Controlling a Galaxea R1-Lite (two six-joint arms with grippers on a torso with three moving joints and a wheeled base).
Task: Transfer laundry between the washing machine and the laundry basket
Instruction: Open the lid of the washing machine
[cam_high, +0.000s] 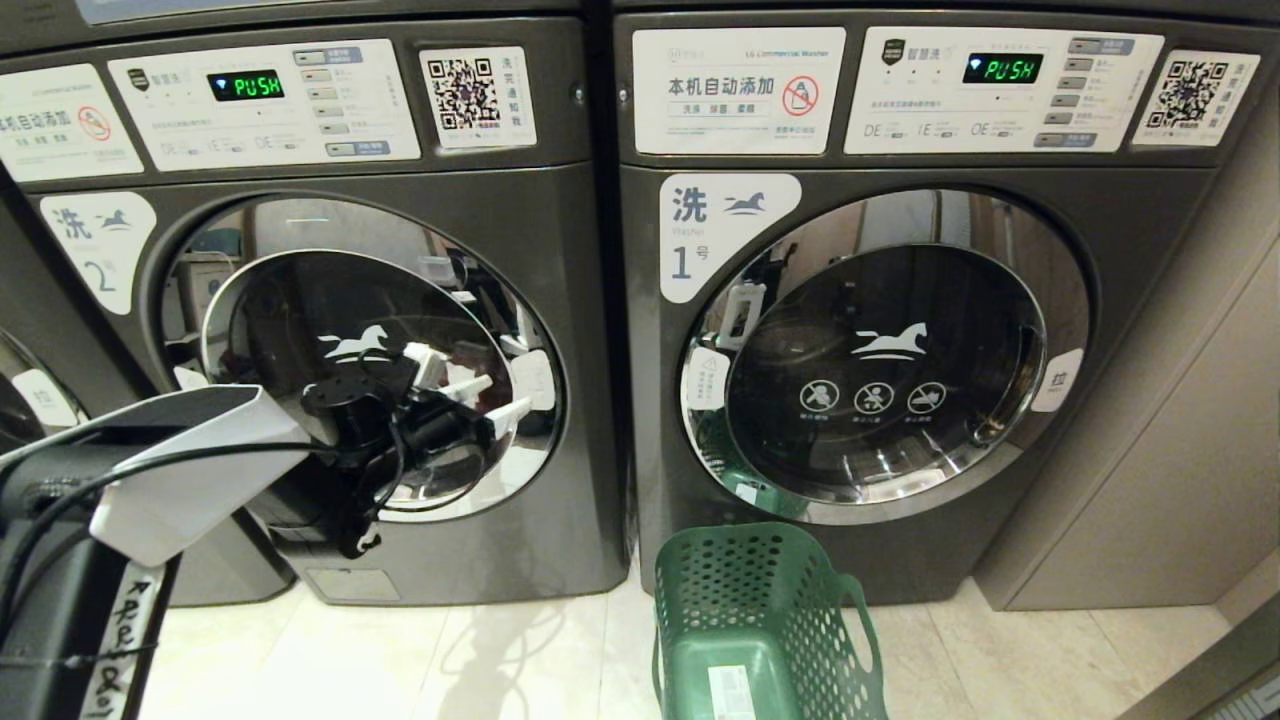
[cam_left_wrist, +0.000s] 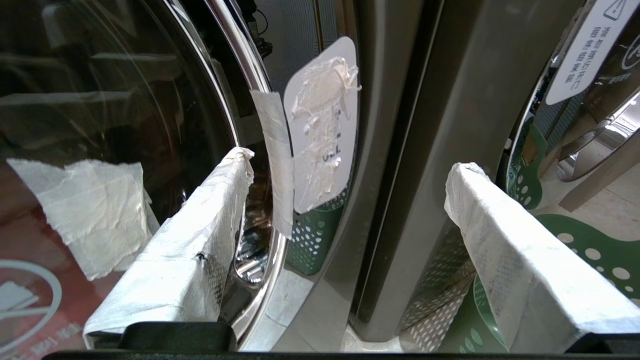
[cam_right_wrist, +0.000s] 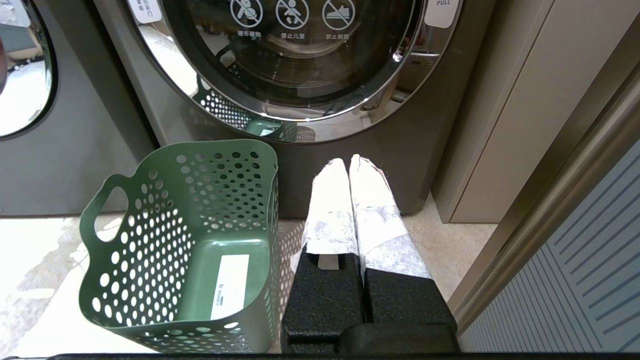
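The washing machine (cam_high: 560, 250) marked "2" stands at the left with its round chrome-rimmed door (cam_high: 300, 300) closed. My left gripper (cam_high: 490, 400) hovers open in front of the door's right edge, its white-wrapped fingers straddling the taped pull label (cam_left_wrist: 325, 125) without touching it. In the left wrist view the left gripper (cam_left_wrist: 352, 162) holds nothing. A reddish patch (cam_left_wrist: 30, 230) shows behind the door glass (cam_left_wrist: 100, 100); I cannot tell what it is. The green laundry basket (cam_high: 700, 590) sits empty on the floor before the other washer. My right gripper (cam_right_wrist: 347, 162) hangs shut and empty beside the basket (cam_right_wrist: 150, 240). No laundry is clearly in view.
Washer "1" (cam_high: 1130, 250) stands to the right with its door (cam_right_wrist: 300, 50) closed. A beige cabinet wall (cam_high: 1180, 450) runs along the far right. A third washer's door (cam_high: 20, 390) shows at the left edge. Pale tiled floor (cam_high: 480, 660) lies in front.
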